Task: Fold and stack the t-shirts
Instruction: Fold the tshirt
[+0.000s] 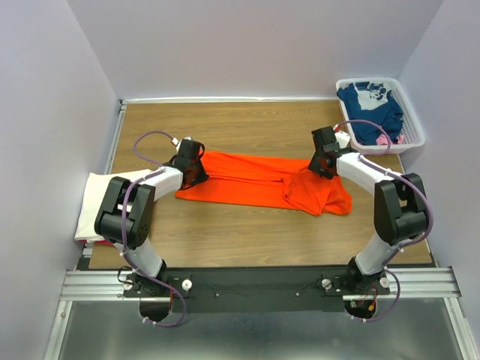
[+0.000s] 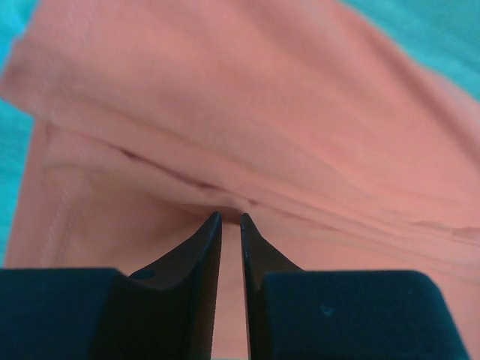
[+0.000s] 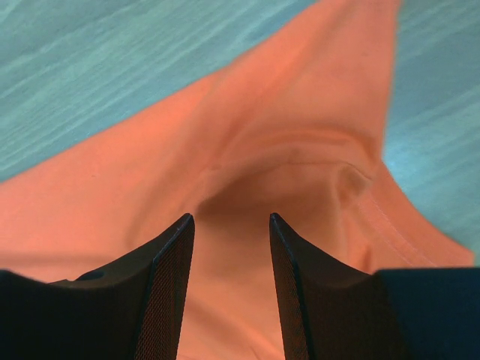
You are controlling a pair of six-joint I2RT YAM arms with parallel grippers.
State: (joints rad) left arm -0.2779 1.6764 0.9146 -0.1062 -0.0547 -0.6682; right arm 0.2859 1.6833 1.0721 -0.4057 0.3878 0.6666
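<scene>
your orange t-shirt [image 1: 255, 180] lies spread across the middle of the wooden table [image 1: 247, 127], long side running left to right, its right end bunched into a thicker lump. your left gripper [image 2: 229, 219] is down at the shirt's left end. the jaws are almost together with only a thin slit between them, the tips right on a raised crease of orange cloth. you can't tell from here whether they are actually pinching it. over on the other side, your right gripper [image 3: 229, 219] sits low over the bunched right end. its jaws are spread and released, with nothing between them but the rumpled orange fabric below. a cream-white t-shirt [image 1: 94, 196] lies folded at the table's left edge, just beside the left arm and apart from the orange one. in the far right corner the white basket [image 1: 418, 129] holds the navy t-shirt [image 1: 371, 112] with its white print, crumpled, and a bit of pink cloth [image 1: 384, 139] pokes out at the near side.
</scene>
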